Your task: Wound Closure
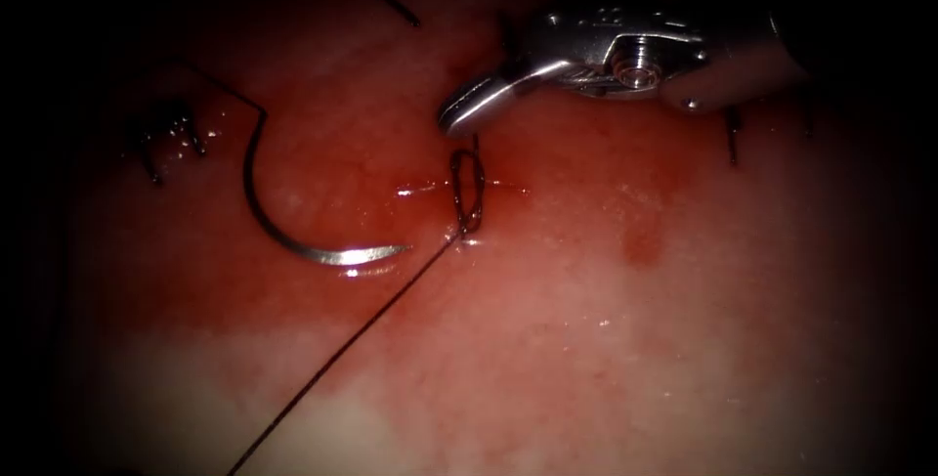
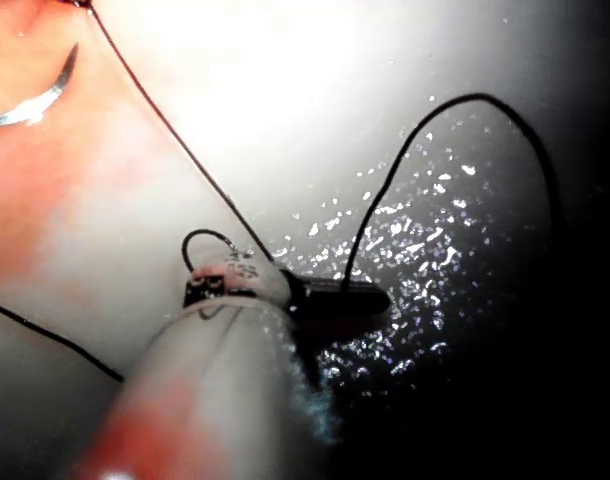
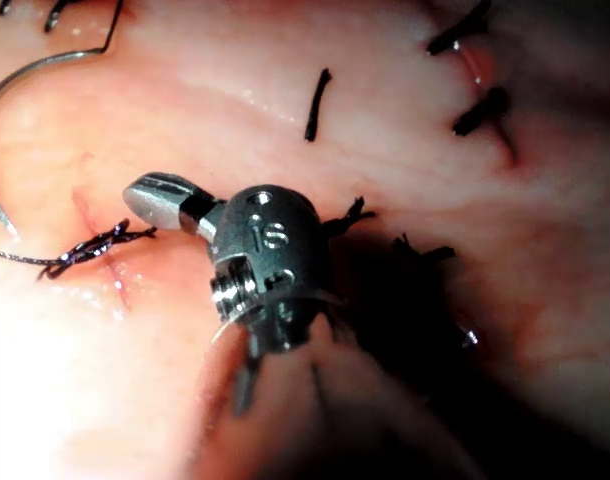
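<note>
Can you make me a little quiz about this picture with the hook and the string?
1. True or false: the needle lies loose on the tissue, left of the knot.
2. What does the right tool hold? A) the needle B) the thread C) nothing
3. Fill in: the left tool is shut on the ____.

Key: 1 true; 2 C, its jaws are shut just above the knot; 3 thread, as the left wrist view shows.
</note>
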